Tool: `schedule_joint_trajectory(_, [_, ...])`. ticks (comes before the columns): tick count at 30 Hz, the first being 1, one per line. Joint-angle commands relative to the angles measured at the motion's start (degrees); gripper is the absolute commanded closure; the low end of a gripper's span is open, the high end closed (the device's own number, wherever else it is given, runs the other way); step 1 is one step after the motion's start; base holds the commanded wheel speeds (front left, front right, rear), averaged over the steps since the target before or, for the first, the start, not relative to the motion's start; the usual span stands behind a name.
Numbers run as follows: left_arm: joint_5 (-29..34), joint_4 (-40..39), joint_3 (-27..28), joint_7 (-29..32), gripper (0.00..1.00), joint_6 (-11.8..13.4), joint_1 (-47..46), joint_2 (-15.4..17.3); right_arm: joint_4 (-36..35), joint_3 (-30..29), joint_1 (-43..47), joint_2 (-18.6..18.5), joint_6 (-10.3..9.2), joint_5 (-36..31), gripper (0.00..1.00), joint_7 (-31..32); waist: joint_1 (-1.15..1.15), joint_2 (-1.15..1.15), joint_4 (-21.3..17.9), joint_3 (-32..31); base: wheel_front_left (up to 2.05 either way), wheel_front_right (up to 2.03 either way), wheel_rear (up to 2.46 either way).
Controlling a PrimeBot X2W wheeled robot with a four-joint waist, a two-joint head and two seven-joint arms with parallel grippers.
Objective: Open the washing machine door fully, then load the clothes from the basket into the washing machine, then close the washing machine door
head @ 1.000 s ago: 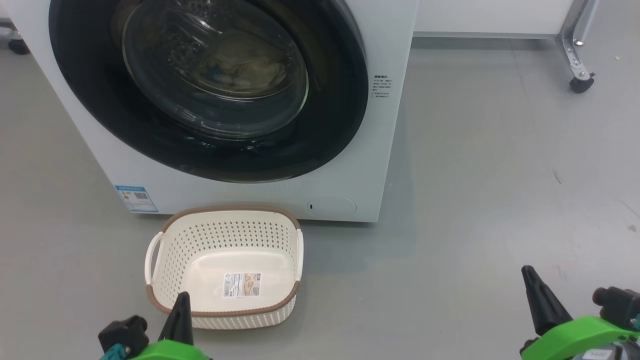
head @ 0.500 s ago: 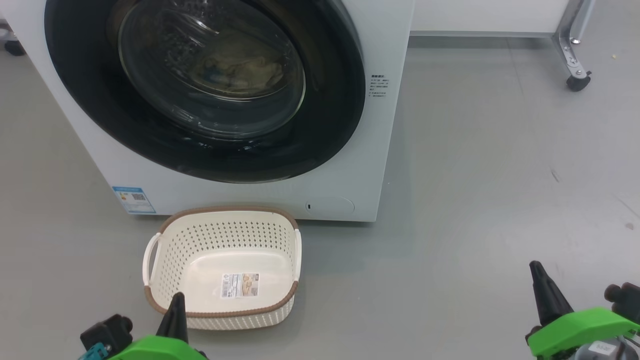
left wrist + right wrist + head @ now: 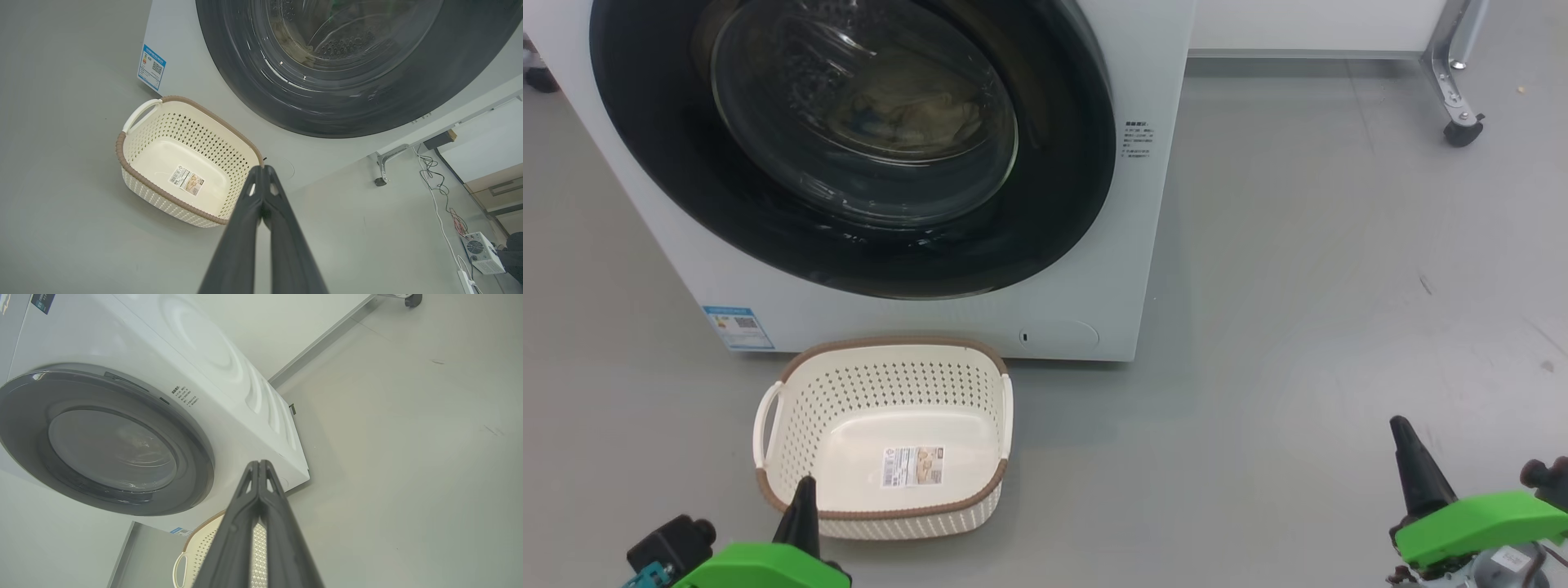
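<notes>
The washing machine [image 3: 1094, 269] is a white front-loader at the upper left. The washing machine door [image 3: 686, 180], with its glossy black rim and glass bowl, lies flush against the front. Pale clothes [image 3: 907, 114] show dimly through the glass, inside the drum. On the floor in front stands the cream basket [image 3: 890, 343] with nothing in it but a sticker on its bottom. My left gripper [image 3: 805, 490] is shut and holds nothing, just before the basket's near rim [image 3: 118, 147]. My right gripper [image 3: 1403, 431] is shut too, over bare floor far to the right.
A blue label [image 3: 737, 325] sits low on the washer's front. A metal leg on a castor [image 3: 1458, 122] stands at the back right. Cables and a small white box [image 3: 482, 253] lie along the wall. Grey floor stretches to the right of the washer.
The whole picture has shifted a little, so the camera has moved. Both grippers have moved slightly apart and stay shut. Washer, door and basket have kept their places.
</notes>
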Motion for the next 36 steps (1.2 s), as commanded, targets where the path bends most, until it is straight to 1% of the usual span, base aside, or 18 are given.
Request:
schedule_joint_trajectory(1, [-1.44,-1.91,1.72,0.27,1.00,-0.56,-3.05,0.34,-1.59,-0.02,-3.17,-0.61,-0.07,1.70,1.00,0.12,0.00,0.00,-0.04,0.00,0.00,0.00,0.00])
schedule_joint_trajectory(36, [-22.88,-2.46,9.66,5.88,1.00,-5.19,-3.58,-1.50,1.95,-0.40,-7.34,-0.80,-0.13,25.13,1.00,2.56,0.00,0.00,-1.06,0.12,0.00,0.00,0.00])
